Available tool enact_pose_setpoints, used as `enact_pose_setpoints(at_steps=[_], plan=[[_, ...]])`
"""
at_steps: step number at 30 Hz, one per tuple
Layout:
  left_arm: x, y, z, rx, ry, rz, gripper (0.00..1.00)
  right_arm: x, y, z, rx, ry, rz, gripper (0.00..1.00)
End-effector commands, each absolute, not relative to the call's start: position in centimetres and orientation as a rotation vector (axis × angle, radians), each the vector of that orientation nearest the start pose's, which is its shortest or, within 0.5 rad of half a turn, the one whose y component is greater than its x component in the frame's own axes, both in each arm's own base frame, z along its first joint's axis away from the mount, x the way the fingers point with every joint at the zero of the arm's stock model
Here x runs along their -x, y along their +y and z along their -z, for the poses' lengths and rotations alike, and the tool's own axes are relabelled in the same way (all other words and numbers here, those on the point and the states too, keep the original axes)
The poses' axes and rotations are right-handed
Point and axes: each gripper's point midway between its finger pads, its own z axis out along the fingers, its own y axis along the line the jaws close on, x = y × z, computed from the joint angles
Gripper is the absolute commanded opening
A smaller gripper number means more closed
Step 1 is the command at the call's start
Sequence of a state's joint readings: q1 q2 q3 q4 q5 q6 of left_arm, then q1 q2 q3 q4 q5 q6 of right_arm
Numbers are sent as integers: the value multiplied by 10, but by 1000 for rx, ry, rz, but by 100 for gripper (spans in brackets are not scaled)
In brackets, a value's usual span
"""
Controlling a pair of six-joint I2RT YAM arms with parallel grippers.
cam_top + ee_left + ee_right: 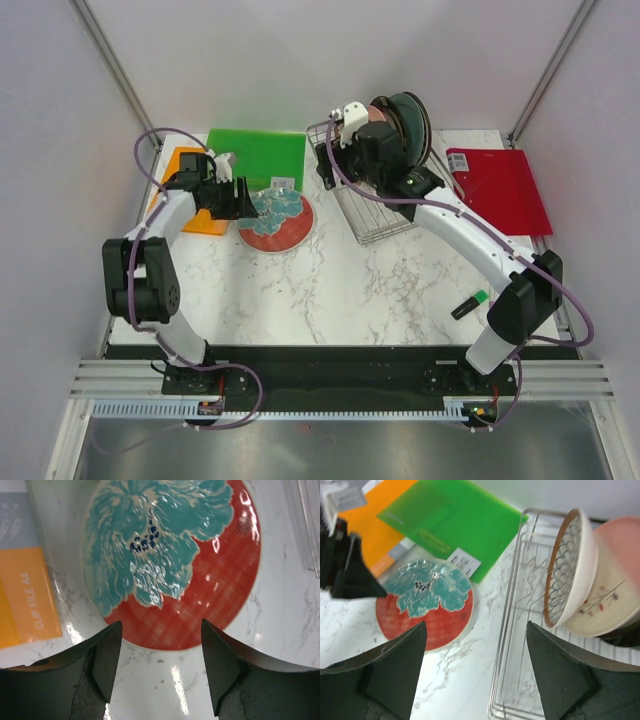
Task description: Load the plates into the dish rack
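A red plate with teal flowers (276,222) (210,585) (427,617) lies flat on the marble table. My left gripper (243,200) (161,626) is open at its left edge, its fingertips straddling the plate's near rim without touching it. The silver wire dish rack (378,226) (517,630) holds upright plates (402,120) at its far end: a brown one with white petals (566,570) and a pink-cream one with a sprig (610,597). Over the rack's empty near part hangs my right gripper (372,160) (476,626), open and holding nothing.
A green board (258,158) (455,525) and an orange clip file (190,190) (27,600) (380,515) lie behind and left of the red plate. A red board (500,190) lies right of the rack. A green marker (470,303) rests near the right arm.
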State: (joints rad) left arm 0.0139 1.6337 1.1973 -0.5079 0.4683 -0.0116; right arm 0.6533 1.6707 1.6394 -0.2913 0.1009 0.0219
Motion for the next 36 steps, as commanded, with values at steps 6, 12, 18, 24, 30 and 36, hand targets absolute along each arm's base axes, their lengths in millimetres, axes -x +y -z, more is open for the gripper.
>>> enact_pose_setpoints(at_steps=[6,12,18,24,30,36], plan=[[-476,-51,-107,-89,2434,430,72,-382,295,-245,529,2006,-489,87],[-494,-50,-80,-148,2471,418,72,-384,289,-227,516,2050,-474,88],[-496,-44,-55,-201,2500,458,63,-383,298,-217,592,2074,-578,92],[-470,-48,-43,-276,2531,584,47,-366,309,-194,594,2155,-717,98],[-421,-62,-38,-392,2571,722,32,-344,325,-169,643,2208,-888,98],[-369,-70,-34,-513,2563,818,18,-338,327,-152,668,2228,-919,98]])
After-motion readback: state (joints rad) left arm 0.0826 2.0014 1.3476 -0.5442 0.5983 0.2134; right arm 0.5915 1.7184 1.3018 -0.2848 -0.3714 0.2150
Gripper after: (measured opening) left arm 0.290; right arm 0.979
